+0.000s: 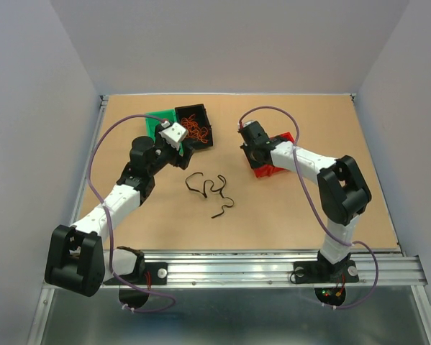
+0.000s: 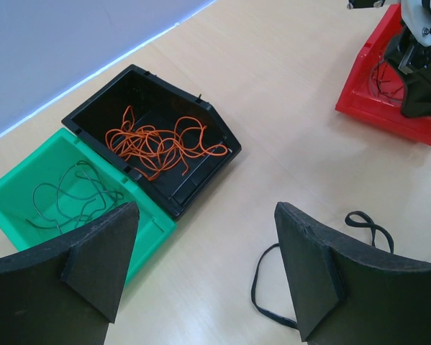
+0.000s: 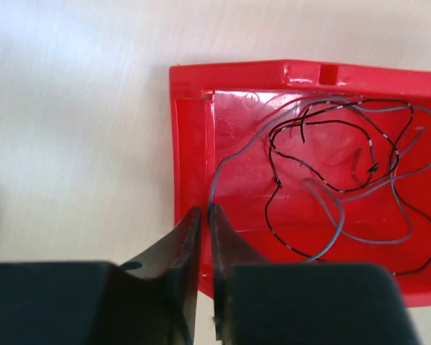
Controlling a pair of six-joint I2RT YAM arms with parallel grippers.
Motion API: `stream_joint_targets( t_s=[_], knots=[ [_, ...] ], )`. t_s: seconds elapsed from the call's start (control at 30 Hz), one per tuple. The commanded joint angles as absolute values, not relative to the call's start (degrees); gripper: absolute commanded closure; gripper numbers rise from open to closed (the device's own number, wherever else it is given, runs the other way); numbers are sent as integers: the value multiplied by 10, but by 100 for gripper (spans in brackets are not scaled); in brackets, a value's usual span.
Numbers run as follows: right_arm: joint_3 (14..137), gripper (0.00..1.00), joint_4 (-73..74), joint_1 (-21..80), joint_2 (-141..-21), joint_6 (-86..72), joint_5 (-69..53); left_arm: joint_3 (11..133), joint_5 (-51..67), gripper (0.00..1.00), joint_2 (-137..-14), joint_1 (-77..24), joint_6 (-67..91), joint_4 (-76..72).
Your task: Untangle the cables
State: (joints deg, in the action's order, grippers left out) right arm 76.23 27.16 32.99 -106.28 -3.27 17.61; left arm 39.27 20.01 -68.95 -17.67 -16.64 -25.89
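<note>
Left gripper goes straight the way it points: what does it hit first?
Probably the back wall, beyond the black bin; nothing sits between the open fingers of the left gripper. Depth unclear.

A light wooden tabletop stands closed in on three sides by plain pale grey walls under soft, even light. A metal strip edges its left side, and a grooved aluminium rail spans the near edge.
</note>
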Motion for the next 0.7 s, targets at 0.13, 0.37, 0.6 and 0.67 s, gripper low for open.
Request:
stream_joint_targets(
  t_s=[0.13, 0.37, 0.6, 0.67],
  knots=[
    [801, 99, 280, 326, -1056, -44, 194, 419, 208, 12, -684, -182, -173, -279],
    [799, 99, 278, 326, -1014, -49, 165, 418, 210, 12, -681, -182, -173, -278],
    [798, 99, 260, 326, -981, -78, 213, 418, 211, 12, -680, -182, -174, -277],
    [811, 100, 252, 326, -953, -85, 220, 417, 217, 12, -681, -182, -178, -277]
  ],
)
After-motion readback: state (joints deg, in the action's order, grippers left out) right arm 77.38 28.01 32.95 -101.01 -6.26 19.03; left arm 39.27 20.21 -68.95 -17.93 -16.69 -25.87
